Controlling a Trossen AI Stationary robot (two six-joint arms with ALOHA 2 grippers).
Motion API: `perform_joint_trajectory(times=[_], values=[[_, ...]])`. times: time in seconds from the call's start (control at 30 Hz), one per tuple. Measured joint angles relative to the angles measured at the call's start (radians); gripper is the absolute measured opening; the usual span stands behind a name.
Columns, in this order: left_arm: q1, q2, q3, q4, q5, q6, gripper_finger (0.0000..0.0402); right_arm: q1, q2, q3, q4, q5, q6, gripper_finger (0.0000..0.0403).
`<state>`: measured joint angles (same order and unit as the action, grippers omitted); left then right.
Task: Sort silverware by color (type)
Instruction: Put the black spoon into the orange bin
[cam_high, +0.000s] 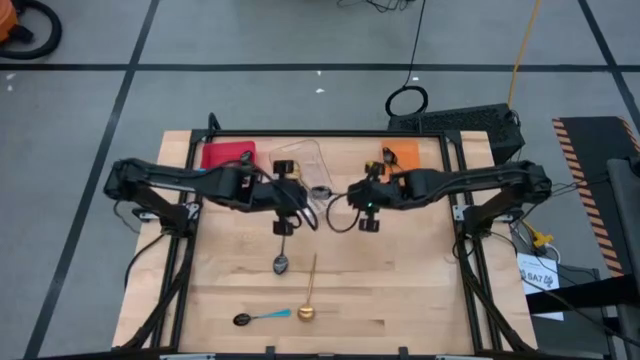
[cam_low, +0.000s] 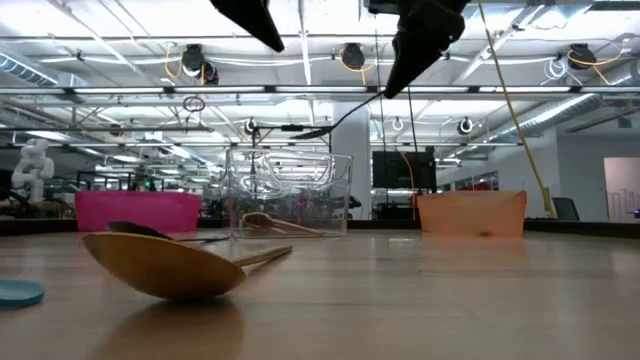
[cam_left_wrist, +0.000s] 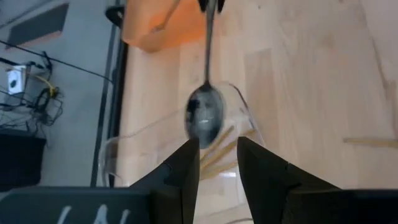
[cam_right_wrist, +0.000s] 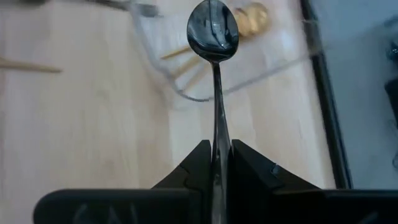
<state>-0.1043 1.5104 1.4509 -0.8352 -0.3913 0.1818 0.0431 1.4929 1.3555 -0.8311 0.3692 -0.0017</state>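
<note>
- We see a dark silvery metal spoon (cam_right_wrist: 212, 28) clamped by its handle in the right gripper (cam_right_wrist: 216, 163), bowl forward, held in the air over the clear plastic bin (cam_high: 312, 165) at the back middle of the table.
- The left gripper (cam_left_wrist: 218, 163) sits just behind the spoon's bowl with its fingers standing apart and gripping nothing; the bowl hangs in front of the gap.
- We judge the spoon stiff, light and slick: polished metal that could pivot or slide in a pinch, so the flat of the handle near mid-length is the better hold, not the rounded bowl.
- Inside the clear bin lie several gold spoons with slim handles (cam_right_wrist: 245, 23).
- On the wooden table (cam_high: 400, 280), well apart from the bins, lie another dark metal spoon (cam_high: 281, 262), a gold spoon (cam_high: 308, 305) and a dark-bowled spoon with a light blue handle (cam_high: 262, 317).
- A red bin (cam_high: 228, 155) stands at the back left, an orange bin (cam_high: 402, 155) at the back right.
</note>
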Motion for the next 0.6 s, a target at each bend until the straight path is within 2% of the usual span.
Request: perform_joint_trajectory(times=[0.13,0.3,0.47,0.6], values=[[-0.003,-0.032,-0.012,0.002,-0.003,0.004,0.0115,-0.045,-0.084,-0.078,-0.013,0.031,0.054,0.0045],[-0.001,-0.078,-0.087,0.044,-0.003,0.03,0.0115,-0.127,-0.258,-0.244,0.026,0.052,0.163,0.0045],[0.005,-0.128,-0.17,0.132,-0.004,0.03,0.0115,-0.223,-0.406,-0.394,0.027,0.107,0.385,0.0045],[0.004,-0.163,-0.218,0.193,-0.004,0.033,0.0115,-0.279,-0.472,-0.467,0.013,0.104,0.526,0.0045]])
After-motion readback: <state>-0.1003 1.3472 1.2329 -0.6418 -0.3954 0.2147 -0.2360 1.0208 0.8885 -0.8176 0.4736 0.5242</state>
